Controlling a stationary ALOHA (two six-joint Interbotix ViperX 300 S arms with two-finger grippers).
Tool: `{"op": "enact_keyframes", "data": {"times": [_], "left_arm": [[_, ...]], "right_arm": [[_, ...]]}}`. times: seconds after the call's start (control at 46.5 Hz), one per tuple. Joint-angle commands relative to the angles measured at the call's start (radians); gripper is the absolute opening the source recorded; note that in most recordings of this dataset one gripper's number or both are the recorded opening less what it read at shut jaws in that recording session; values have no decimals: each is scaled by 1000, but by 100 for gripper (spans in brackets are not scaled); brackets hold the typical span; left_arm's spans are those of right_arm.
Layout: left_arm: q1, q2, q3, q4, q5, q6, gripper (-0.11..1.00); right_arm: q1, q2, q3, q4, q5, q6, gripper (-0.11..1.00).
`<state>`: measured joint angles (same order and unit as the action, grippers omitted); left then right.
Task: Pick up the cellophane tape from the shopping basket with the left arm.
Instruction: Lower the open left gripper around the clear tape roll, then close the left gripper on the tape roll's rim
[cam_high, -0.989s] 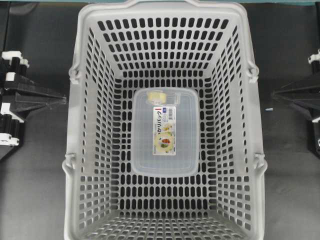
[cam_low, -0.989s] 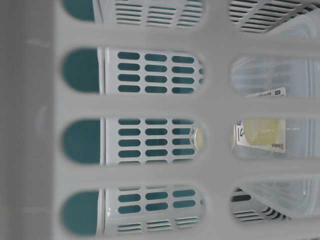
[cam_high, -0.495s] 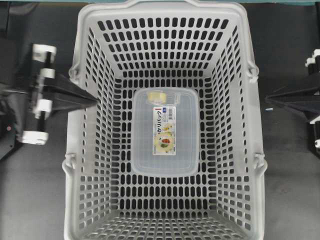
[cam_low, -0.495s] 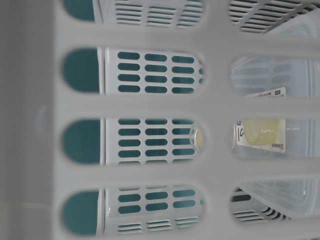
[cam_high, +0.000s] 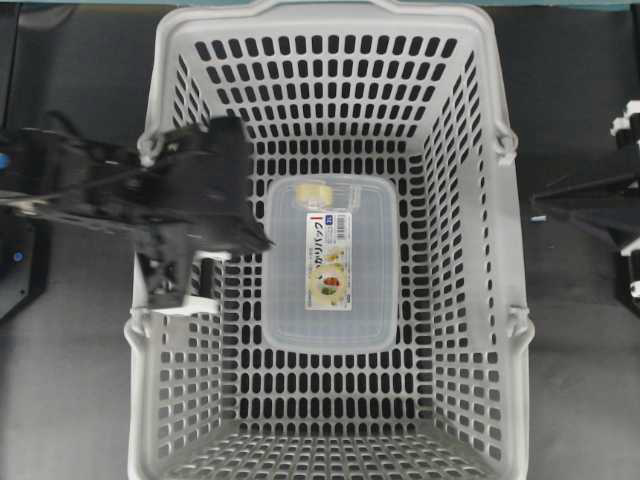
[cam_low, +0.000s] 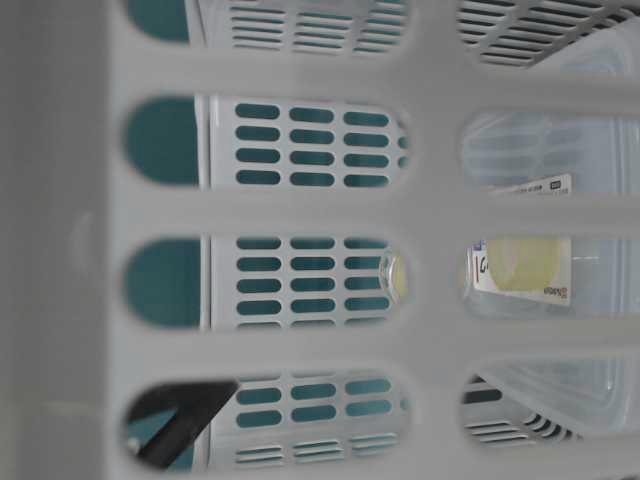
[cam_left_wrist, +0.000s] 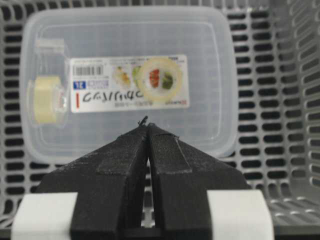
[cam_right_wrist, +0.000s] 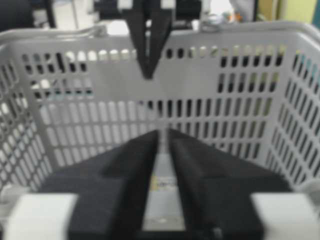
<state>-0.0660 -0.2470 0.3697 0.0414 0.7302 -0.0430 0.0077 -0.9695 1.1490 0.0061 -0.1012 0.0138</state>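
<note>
A large light-grey shopping basket (cam_high: 330, 60) with rows of oblong slots sits on a dark bench (cam_high: 70, 400), seen from above. On its floor lies a big clear plastic box (cam_high: 330, 265) with a printed label. The cellophane tape (cam_high: 318, 193), a small pale yellowish roll in a clear holder, rests at the far end of that box; whether it lies on top of the box or inside it cannot be told. In the left wrist view the tape (cam_left_wrist: 48, 99) shows at the left end of the box, well apart from the fingertips. The left arm (cam_high: 90, 185) reaches in from the left over the basket's rim, and its left gripper (cam_high: 262, 243) hangs inside the basket just beside the box's left edge, touching nothing visible. Its jaws are clenched together and hold nothing, the two black fingers pressed side by side. The right gripper (cam_high: 538, 205) stays outside the basket on the right, pointing toward its wall. From its own wrist camera a narrow gap shows between its jaws, slightly parted and empty.
</note>
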Motion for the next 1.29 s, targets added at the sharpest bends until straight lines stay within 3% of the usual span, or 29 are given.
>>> {"op": "enact_keyframes", "data": {"times": [0.0, 0.129, 0.258, 0.344, 0.409, 0.602, 0.71, 1.269], "left_arm": [[-2, 38, -78, 3, 44, 2, 1], [-2, 94, -124, 3, 57, 2, 1], [-3, 137, -164, 3, 74, 0, 1], [-3, 178, -189, 3, 98, -3, 2], [-3, 206, -207, 3, 112, -11, 10], [-20, 301, -273, 2, 132, 5, 67], [-23, 357, -304, 3, 132, 6, 89], [-35, 453, -281, 3, 150, 6, 90]], "right_arm": [[2, 3, -21, 3, -8, 2, 22], [0, 3, -21, 3, -11, 2, 56], [2, 2, -21, 3, -15, 2, 76], [2, 0, -20, 3, -15, 2, 76], [2, -3, -20, 3, -17, 3, 75], [0, -9, -20, 3, -17, 3, 75], [2, -14, -20, 3, -17, 3, 75], [2, -21, 2, 3, -41, 3, 75]]}}
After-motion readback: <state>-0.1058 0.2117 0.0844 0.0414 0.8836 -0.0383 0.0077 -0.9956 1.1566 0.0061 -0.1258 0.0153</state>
